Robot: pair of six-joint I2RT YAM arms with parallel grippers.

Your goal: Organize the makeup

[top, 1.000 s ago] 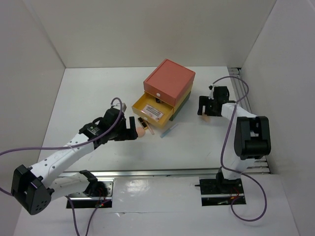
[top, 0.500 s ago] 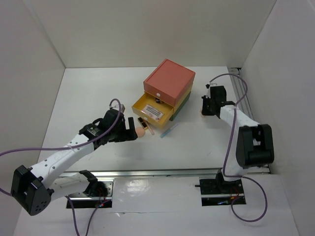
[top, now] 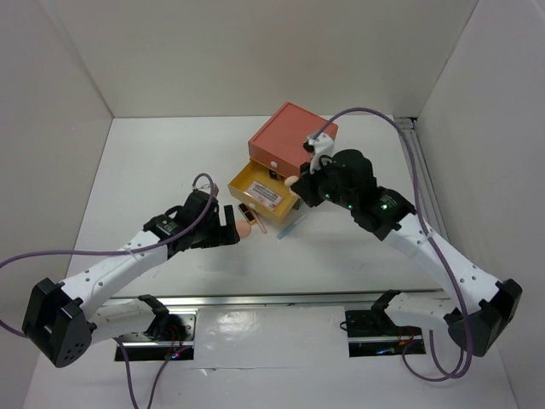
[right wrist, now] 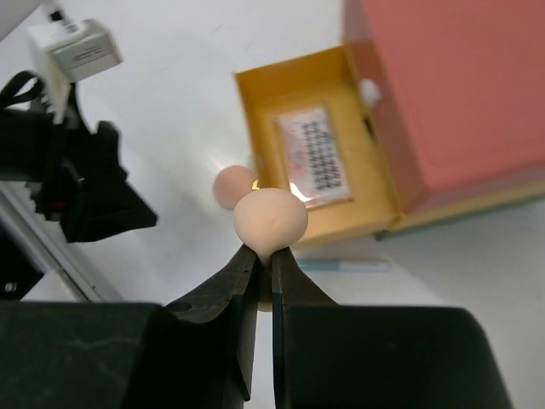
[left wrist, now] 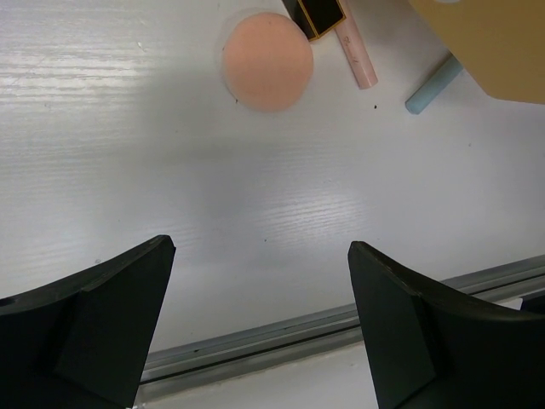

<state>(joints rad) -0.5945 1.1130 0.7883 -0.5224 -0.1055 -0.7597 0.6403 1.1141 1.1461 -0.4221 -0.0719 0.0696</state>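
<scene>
While the right pincer [right wrist: 264, 266] is closed almost completely on the narrow tip of a peach sponge [right wrist: 271, 220], holding it above the front of the open yellow drawer [right wrist: 341, 228], the left pincer [left wrist: 258, 249] hangs low over the desk [left wrist: 255, 187] with its jaws spread wide and holds nothing. Two peach sponges show in all, the second sponge [left wrist: 267, 60] lying on the desk just ahead of the left pincer. Beside it lie one black compact [left wrist: 317, 13], one pink tube [left wrist: 356, 55] and one blue stick [left wrist: 434, 85], and one lash pack [right wrist: 313, 153] lies in the drawer.
</scene>
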